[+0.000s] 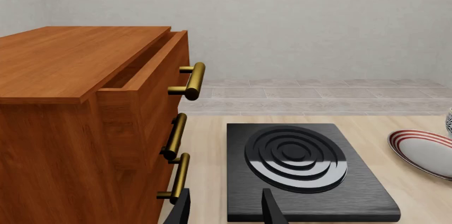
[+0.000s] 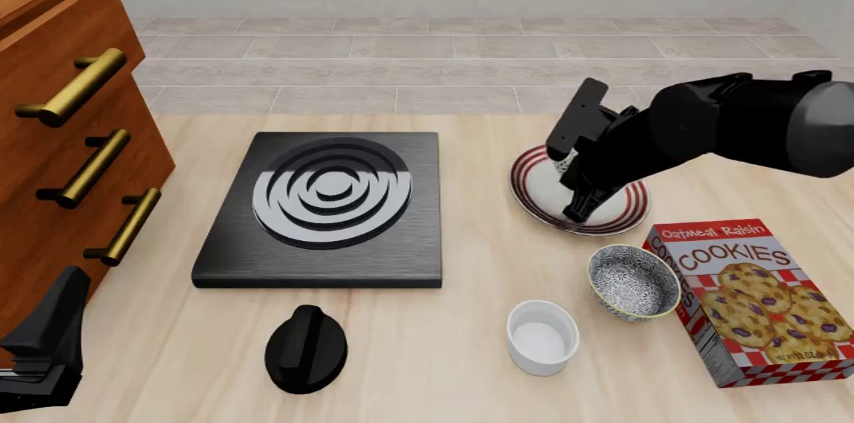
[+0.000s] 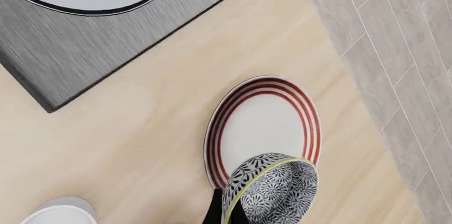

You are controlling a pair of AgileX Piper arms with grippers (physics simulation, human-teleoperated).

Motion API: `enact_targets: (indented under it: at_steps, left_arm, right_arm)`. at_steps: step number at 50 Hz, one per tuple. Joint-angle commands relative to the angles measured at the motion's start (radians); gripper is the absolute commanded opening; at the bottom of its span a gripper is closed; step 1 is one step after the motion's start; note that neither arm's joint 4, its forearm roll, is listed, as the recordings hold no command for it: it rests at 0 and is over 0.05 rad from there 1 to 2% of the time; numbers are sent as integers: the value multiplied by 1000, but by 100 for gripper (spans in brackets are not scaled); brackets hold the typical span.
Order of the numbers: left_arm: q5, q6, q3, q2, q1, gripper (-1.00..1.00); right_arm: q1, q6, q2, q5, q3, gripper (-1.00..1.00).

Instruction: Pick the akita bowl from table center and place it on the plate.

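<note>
Evidently the right gripper [image 3: 224, 214] is pinching the akita bowl [image 3: 272, 189] by its rim, carrying it tilted above the plate [image 3: 263, 123]; bowl overhanging the plate's near edge, plate centre lying just beyond, farther from the arm; lowering looks imminent; left gripper [image 1: 224, 209] idling with fingers parted near the stove slab [image 1: 304, 173], well left.

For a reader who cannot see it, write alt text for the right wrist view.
A patterned akita bowl, pinched at its rim by the right gripper, hangs over a red-striped plate on a pale wooden table; a black stove slab lies nearby.
</note>
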Motion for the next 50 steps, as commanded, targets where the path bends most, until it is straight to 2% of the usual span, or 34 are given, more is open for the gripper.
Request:
enact_targets:
  at_steps: [1,2,4,8,9,12,13,14,16,17,19,21,31,32,37,41,50]
  left_arm:
    - [0,0,0,0,0,100]
    - [0,0,0,0,0,100]
    - [0,0,0,0,0,100]
    - [0,0,0,0,0,100]
    - [0,0,0,0,0,100]
    - [0,0,0,0,0,100]
    - [0,0,0,0,0,100]
    - [0,0,0,0,0,100]
    - [0,0,0,0,0,100]
    - [0,0,0,0,0,100]
    - [0,0,0,0,0,100]
    - [0,0,0,0,0,100]
    - [0,0,0,0,0,100]
    - [0,0,0,0,0,100]
    - [0,0,0,0,0,100]
    - [0,0,0,0,0,100]
    - [0,0,0,0,0,100]
  right_arm:
    - [-48,48,18,-94,0,-100]
    - [-48,62,20,-108,0,-100]
    - [-81,55,19,-151,2,-100]
    - [-85,88,37,-169,-12,-100]
    - [-76,115,43,-170,-20,-100]
    - [-68,124,66,-194,-20,-100]
    - [-67,135,67,-197,-23,-100]
    - [-58,169,73,-191,-33,-100]
    - [-44,189,80,-211,-31,-100]
    - [-48,220,91,-203,-45,-100]
    - [-48,215,99,-216,-40,-100]
    - [-37,248,120,-209,-41,-100]
    - [-42,263,163,-218,-44,-100]
    - [-48,279,168,-211,-61,-100]
    - [-35,290,189,-203,-66,-100]
    - [-55,277,211,-199,-77,-100]
    - [-60,286,240,-204,-84,-100]
